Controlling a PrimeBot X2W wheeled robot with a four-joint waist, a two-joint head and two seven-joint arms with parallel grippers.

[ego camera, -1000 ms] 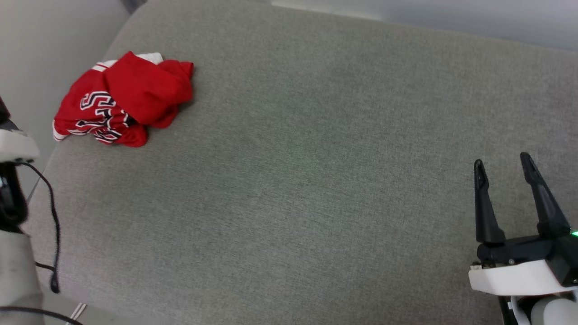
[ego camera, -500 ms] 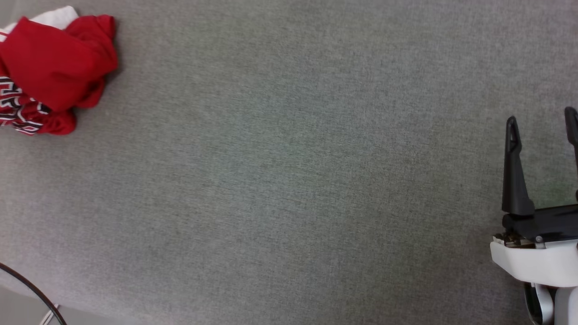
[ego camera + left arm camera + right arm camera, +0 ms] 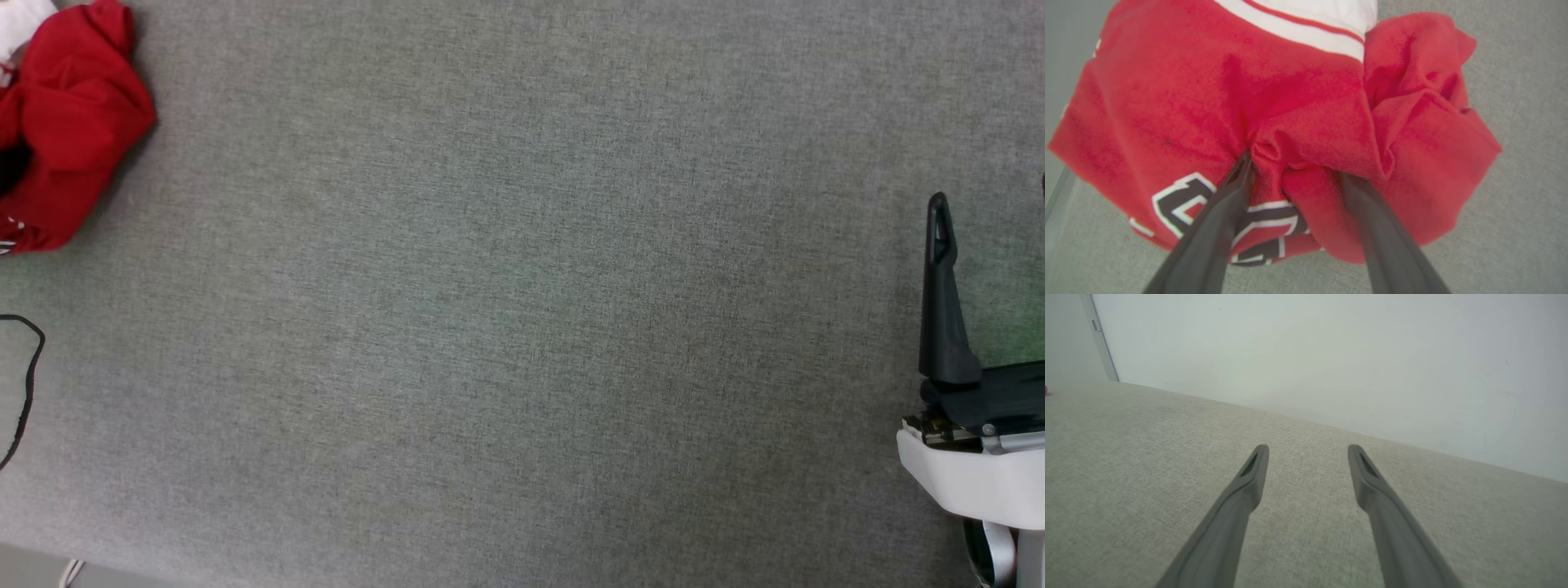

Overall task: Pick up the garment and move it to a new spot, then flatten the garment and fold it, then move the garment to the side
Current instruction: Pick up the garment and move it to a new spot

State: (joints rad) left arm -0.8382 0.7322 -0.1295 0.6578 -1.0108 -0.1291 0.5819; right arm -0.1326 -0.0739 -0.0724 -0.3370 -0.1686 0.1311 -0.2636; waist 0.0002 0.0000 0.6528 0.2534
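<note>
Left gripper [image 3: 1296, 167] open, its tips pressed into the crumpled garment [image 3: 1167, 102]; right gripper [image 3: 1308, 453] also open. Risk: pinching only one loose fold, which may slip on lifting.

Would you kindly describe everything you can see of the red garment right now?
The garment is a soft red jersey-like shirt, crumpled in a heap on the grey fabric surface at the head view's upper left. A white band with a red stripe and black white-outlined lettering show. The open left gripper has both fingers pressed into its folds, a ridge of cloth between them.
</note>
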